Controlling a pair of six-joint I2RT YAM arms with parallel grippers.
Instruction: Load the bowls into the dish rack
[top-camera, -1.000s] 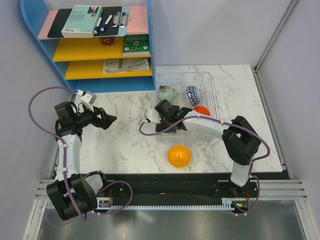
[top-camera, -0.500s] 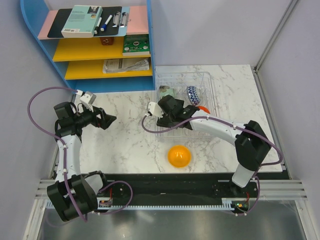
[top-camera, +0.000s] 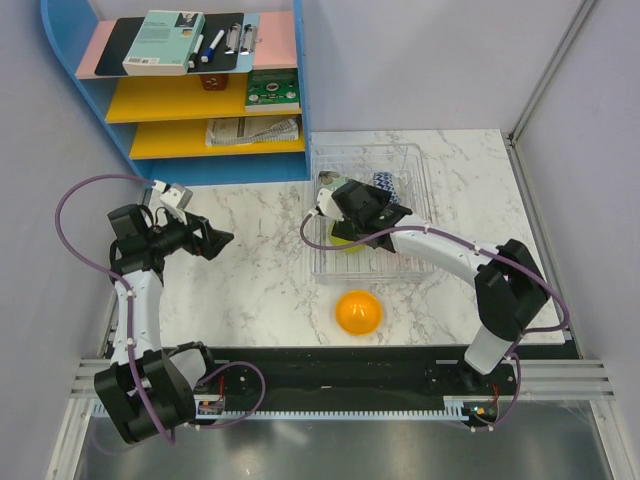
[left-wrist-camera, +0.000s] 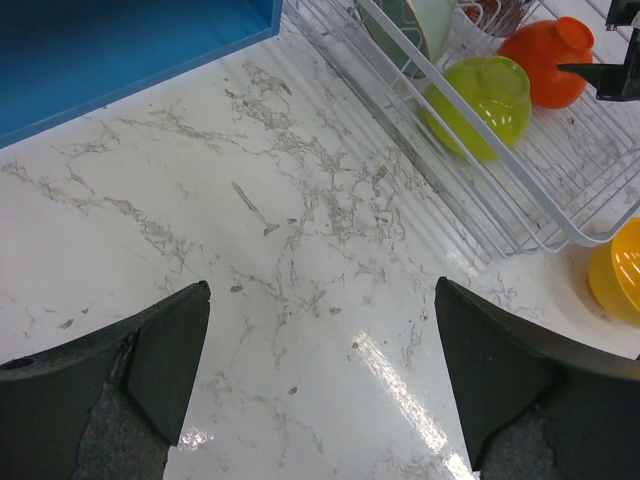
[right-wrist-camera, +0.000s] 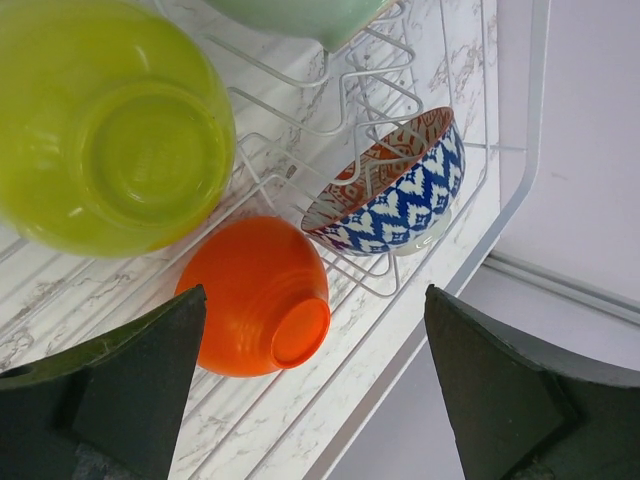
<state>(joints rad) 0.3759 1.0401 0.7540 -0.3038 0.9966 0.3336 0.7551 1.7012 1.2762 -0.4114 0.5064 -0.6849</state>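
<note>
The clear dish rack stands at the back of the marble table. In it rest a lime green bowl, a red-orange bowl on its side, the patterned blue-white bowl and a pale grey-green bowl. An orange-yellow bowl sits on the table in front of the rack. My right gripper hovers open above the rack with the red-orange bowl below its fingers, holding nothing. Over bare table to the left, my left gripper is also open and holds nothing.
A blue shelf unit with yellow and pink shelves, books and pens stands at the back left, close to the rack's left rim. Grey walls close in the table at the back and right.
The right gripper opened wider, left the lime green bowl lying in the rack and moved back and right over the rack. The left arm stayed still.
</note>
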